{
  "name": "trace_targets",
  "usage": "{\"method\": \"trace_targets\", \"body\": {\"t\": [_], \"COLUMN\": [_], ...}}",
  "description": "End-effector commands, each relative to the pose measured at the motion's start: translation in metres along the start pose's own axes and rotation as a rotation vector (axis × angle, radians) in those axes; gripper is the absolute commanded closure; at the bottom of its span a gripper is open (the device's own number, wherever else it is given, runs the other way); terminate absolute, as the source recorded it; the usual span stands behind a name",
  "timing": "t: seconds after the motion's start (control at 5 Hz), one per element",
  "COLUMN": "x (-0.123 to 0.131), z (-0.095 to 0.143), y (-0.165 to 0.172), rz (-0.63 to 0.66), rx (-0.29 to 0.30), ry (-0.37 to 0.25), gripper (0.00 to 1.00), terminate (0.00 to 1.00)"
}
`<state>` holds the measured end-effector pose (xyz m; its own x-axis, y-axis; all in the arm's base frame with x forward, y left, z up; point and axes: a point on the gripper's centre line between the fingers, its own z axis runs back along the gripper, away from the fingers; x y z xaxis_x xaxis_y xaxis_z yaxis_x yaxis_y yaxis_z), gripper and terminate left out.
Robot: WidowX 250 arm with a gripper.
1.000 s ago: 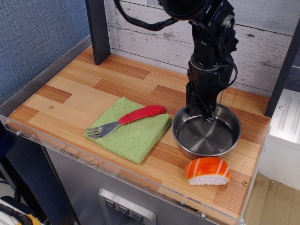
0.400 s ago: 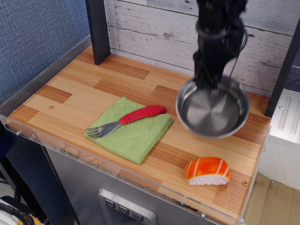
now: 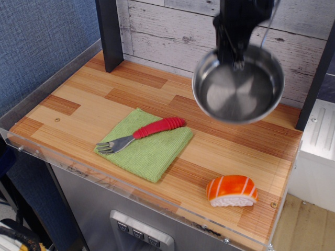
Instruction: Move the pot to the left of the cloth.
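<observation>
Your gripper (image 3: 234, 52) is clamped on the back rim of the pot (image 3: 238, 86), holding it in the air above the counter's (image 3: 78, 99) back right corner. The lift is done; you've yet to carry it across the cloth (image 3: 152, 149) towards the left edge.

A shiny round stainless-steel pot (image 3: 238, 86) is held in the air by the black end effector (image 3: 234, 52), which is clamped on the pot's far rim; the image is blurred there. The pot is seen to the right of the square light-green microfibre cloth (image 3: 146, 146) and above it, clear of the wooden table (image 3: 78, 99). A metal fork with a red ribbed handle (image 3: 140, 133) is laid across the cloth. An orange-and-white salmon sushi toy (image 3: 232, 191) is placed on the table right of the cloth, near the front edge.
</observation>
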<state>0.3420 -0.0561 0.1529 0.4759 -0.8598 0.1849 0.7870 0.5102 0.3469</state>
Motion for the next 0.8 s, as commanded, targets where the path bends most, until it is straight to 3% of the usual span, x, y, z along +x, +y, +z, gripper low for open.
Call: {"method": "trace_targets", "body": {"t": [0.0, 0.6], "x": [-0.055, -0.134], "z": [0.041, 0.012], "y": [0.022, 0.057], "rz": [0.093, 0.182], "rx": [0.17, 0.182], "ry": [-0.043, 0.044], "gripper": [1.0, 1.0], "terminate": [0.0, 0.0]}}
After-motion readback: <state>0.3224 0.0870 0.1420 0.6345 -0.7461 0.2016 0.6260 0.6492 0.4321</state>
